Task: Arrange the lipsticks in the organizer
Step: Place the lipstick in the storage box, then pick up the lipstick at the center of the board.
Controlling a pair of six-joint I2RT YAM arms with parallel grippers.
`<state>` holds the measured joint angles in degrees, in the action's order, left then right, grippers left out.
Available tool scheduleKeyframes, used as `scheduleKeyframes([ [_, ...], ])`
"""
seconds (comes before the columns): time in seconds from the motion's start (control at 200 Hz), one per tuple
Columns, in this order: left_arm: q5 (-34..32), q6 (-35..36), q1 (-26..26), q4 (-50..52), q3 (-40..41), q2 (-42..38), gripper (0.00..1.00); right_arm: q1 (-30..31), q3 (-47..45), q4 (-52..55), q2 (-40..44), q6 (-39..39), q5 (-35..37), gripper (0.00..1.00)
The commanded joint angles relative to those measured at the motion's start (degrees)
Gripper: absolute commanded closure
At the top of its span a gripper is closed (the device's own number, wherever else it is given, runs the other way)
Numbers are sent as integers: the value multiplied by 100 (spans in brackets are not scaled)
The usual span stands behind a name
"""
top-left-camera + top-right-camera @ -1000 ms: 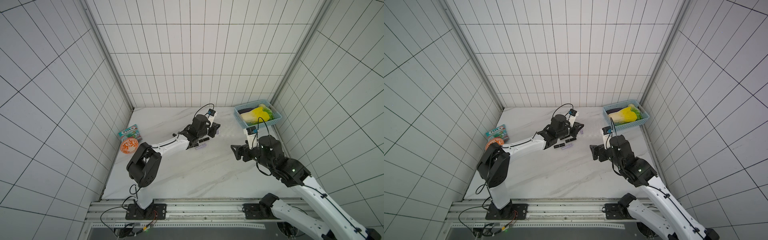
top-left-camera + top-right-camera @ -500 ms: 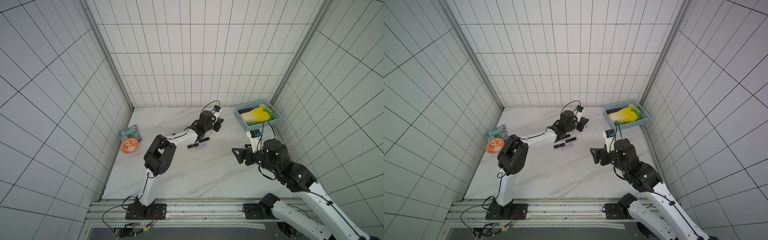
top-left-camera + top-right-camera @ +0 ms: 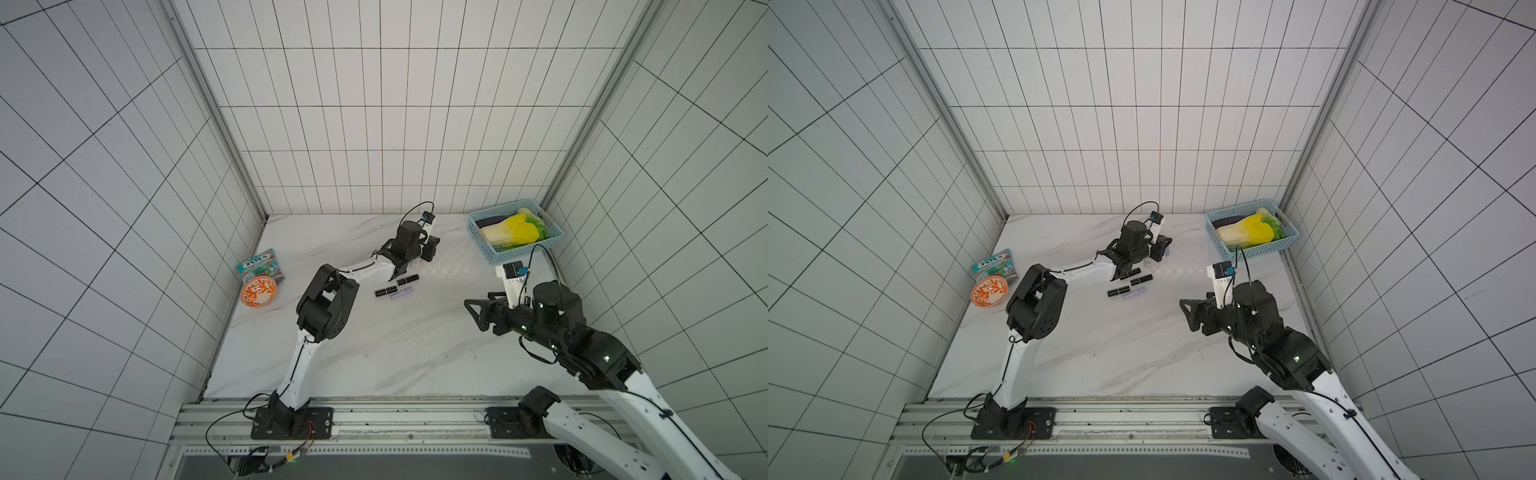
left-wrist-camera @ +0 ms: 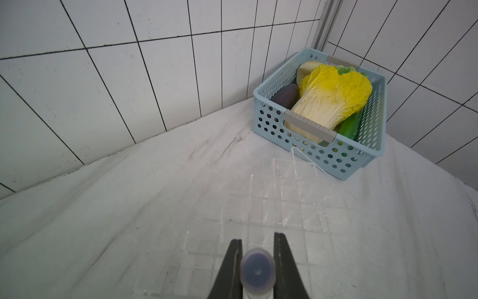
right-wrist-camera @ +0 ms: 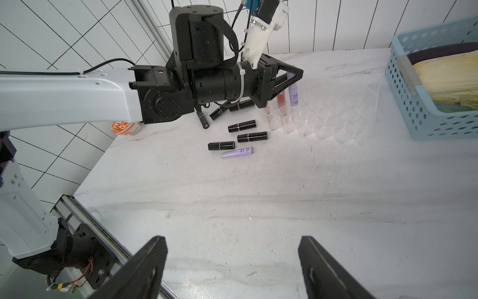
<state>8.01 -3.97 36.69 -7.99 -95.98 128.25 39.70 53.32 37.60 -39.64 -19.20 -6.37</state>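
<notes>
Lipsticks (image 5: 241,126) lie loose left of centre on the surface (image 3: 374,353), and further left, by the wall, I see a packet (image 3: 260,266) with an orange bowl (image 3: 258,291) just nearer than it. From the right wrist view I count three black ones and a lavender one lying flat in the open, all close together. Three more black ones sit partly under the left arm.

Just right of that cluster, the left end effector (image 5: 297,75) is clamped on a lavender tube (image 5: 294,95). The tube hangs upright from the fingertips, and in the left wrist view I look straight down on its cap between the narrow jaws. Its lower end is at the left end of the organizer (image 5: 336,116), but I cannot tell whether it has entered a slot. Two pinkish tubes (image 5: 280,103) stand upright in slots right beside it.

The organizer itself is clear plastic and hard to make out against the white. It stretches rightward, with its right end close to the blue basket (image 4: 269,116) in the far right corner. A cabbage (image 4: 331,98) fills most of that basket.

Nearer to me on the right, the right end effector (image 5: 230,240) hovers over bare surface. Its jaws are spread wide with nothing between them, and it points left toward the loose cluster, well apart from it.
</notes>
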Motion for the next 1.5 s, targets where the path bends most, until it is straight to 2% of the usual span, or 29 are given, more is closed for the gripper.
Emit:
scheduleKeyframes([
  [0.0, 131, -12, 35, -60, -203, 258, 90, -32, 38, 96, 6, -39, -59, 17],
  [0.241, 66, 43, 72, 52, -322, 394, 89, -33, 47, 186, 13, -1, -49, 17],
  [0.301, 30, 58, 68, 62, -297, 370, 85, -32, 29, 186, -10, 11, -55, 17],
  [0.351, 8, 56, 63, 36, -243, 326, 76, -33, 20, 186, -58, 43, -66, 16],
  [0.416, 23, 32, 49, 8, -178, 254, 53, -33, 20, 186, -157, 106, -41, 15],
  [0.451, 40, 12, 54, 8, -146, 192, 44, -33, 21, 181, -219, 147, -25, 15],
  [0.541, 86, -118, 42, -65, 83, -113, 27, -33, 32, 130, -398, 270, 70, 14],
  [0.601, 53, -244, 31, -132, 337, -422, 20, -30, 83, 66, -576, 384, 138, 13],
  [0.727, -211, -765, -164, -166, 1234, -1403, 20, -50, 284, -122, -1233, 695, 213, 11],
  [0.857, -351, -1579, -681, -178, 2540, -2646, 20, -81, 630, -289, -2275, 1117, 43, 10],
  [0.947, -347, -1796, -1096, 47, 3322, -3401, 20, -78, 932, -434, -2941, 1359, -247, 12],
  [1.047, -303, -1962, -1608, 733, 4004, -4104, 20, -76, 1146, -774, -3493, 1591, -551, 12],
  [1.183, -89, -2320, -2147, 475, 5129, -5071, 21, 0, 1713, -614, -4455, 2162, -793, 9],
  [1.323, -42, -2465, -2218, 492, 5535, -5573, 21, 188, 2402, -263, -5571, 2605, -813, 9],
  [1.498, 366, -2458, -2539, 658, 5554, -5515, 22, 266, 2933, -368, -6532, 2763, -1122, 14],
])
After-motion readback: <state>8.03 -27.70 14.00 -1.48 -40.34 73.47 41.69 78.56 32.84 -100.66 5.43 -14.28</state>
